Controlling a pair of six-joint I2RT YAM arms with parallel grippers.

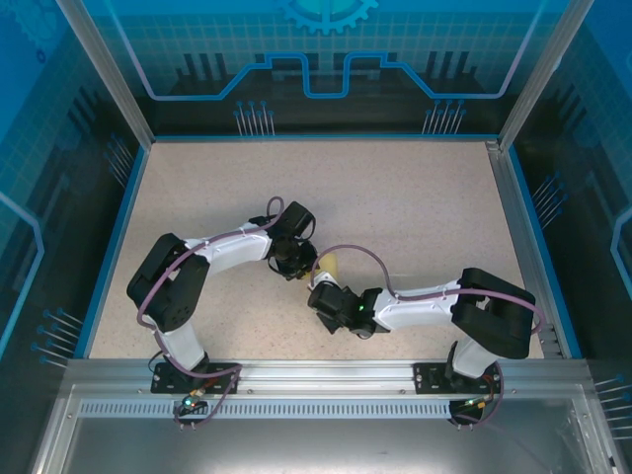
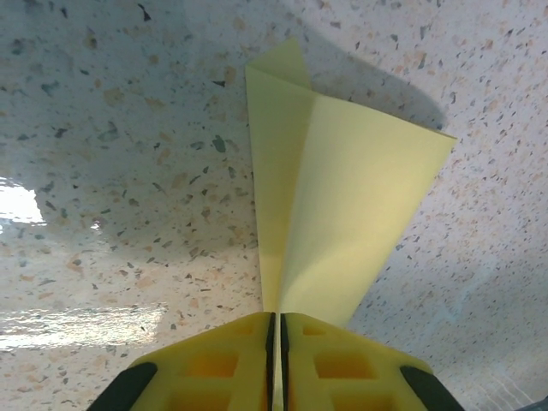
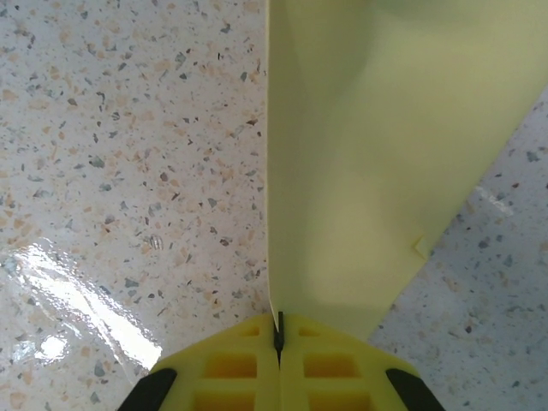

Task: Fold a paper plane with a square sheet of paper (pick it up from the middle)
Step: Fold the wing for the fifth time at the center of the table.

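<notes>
While two jaws pinch it, one folded sheet (image 2: pixel 342 197)

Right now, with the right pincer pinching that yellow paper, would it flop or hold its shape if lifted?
Probably very light: the paper is a thin sheet pinched by the right pincer. Its folds likely stiffen it, since it fans out without drooping. It could tear if both pincers pinch it and pull apart.
</notes>
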